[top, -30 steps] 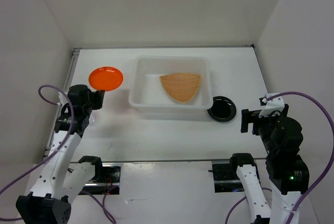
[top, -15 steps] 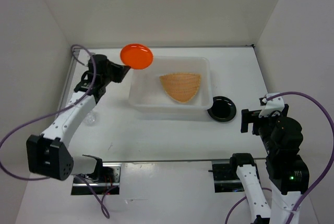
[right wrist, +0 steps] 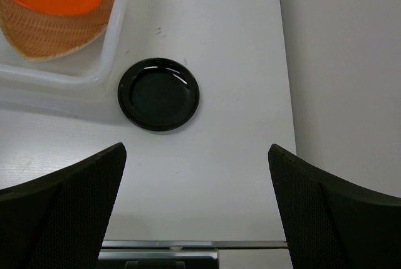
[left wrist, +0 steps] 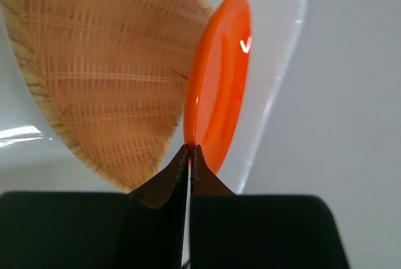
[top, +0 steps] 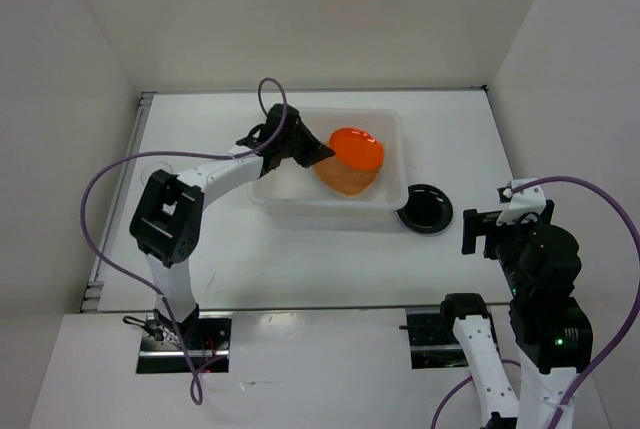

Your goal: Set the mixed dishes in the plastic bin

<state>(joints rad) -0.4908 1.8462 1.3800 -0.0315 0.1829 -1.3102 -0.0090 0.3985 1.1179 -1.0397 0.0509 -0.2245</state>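
Orange dish [left wrist: 219, 81] is pinched at its rim by the left end effector [left wrist: 190, 156] and extends straight ahead of the tips, above the woven plate [left wrist: 94, 62] inside the bin [top: 270, 199]. Right end effector [right wrist: 195, 156] is spread wide and empty, with the black dish [right wrist: 158, 94] just ahead.

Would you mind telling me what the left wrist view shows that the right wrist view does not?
Only the left wrist view: the left fingers shut on the rim of the small orange dish, seen edge-on. Only the right wrist view: the small black dish on the table just outside the plastic bin, and the right fingers wide open. Both: the small orange dish, the woven plate and the plastic bin's wall.
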